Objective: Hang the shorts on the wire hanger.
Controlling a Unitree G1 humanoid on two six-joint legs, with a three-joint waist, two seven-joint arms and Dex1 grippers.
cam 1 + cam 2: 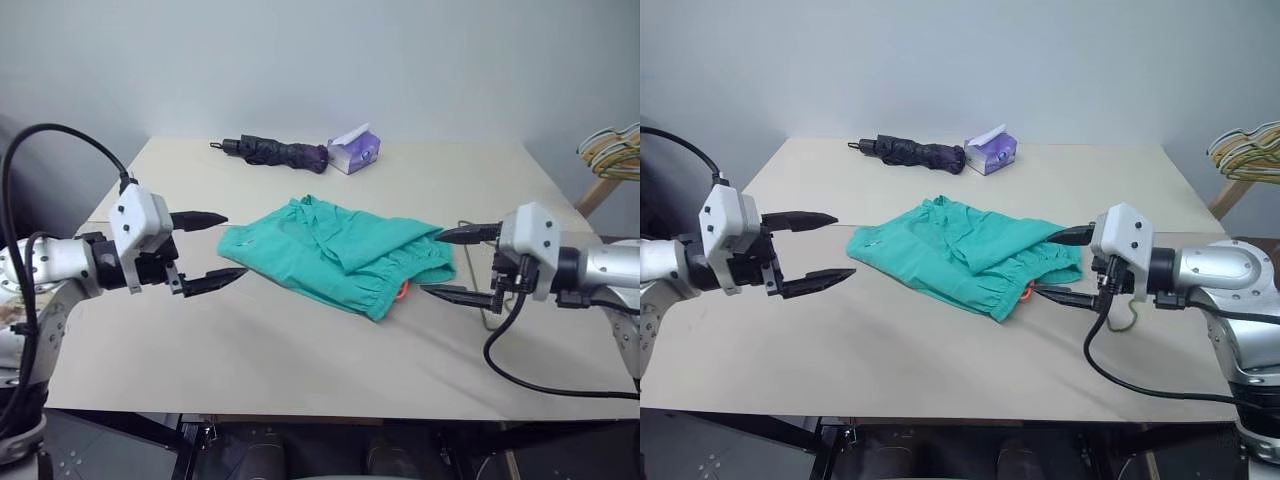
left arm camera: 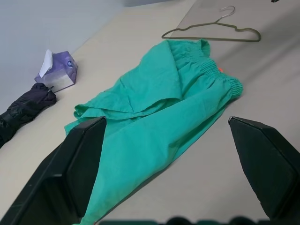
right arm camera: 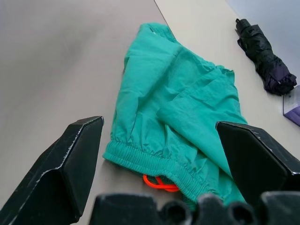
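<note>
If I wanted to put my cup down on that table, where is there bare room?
The widest bare stretch is the table's near edge, in front of the shorts. The back corners beside the folded umbrella and tissue box are free too. It is crowded mid-table: both open grippers flank the shorts, the wire hanger beyond the waistband.

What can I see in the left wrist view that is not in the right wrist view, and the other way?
Left wrist view alone: the wire hanger, flat on the table beyond the waistband of the shorts, and the whole purple tissue box.

Right wrist view alone: the orange cord loop sticking out from under the waistband.

Both: the teal-green shorts lying crumpled on the beige table, the folded dark umbrella, and that arm's own open black fingers, holding nothing.
</note>
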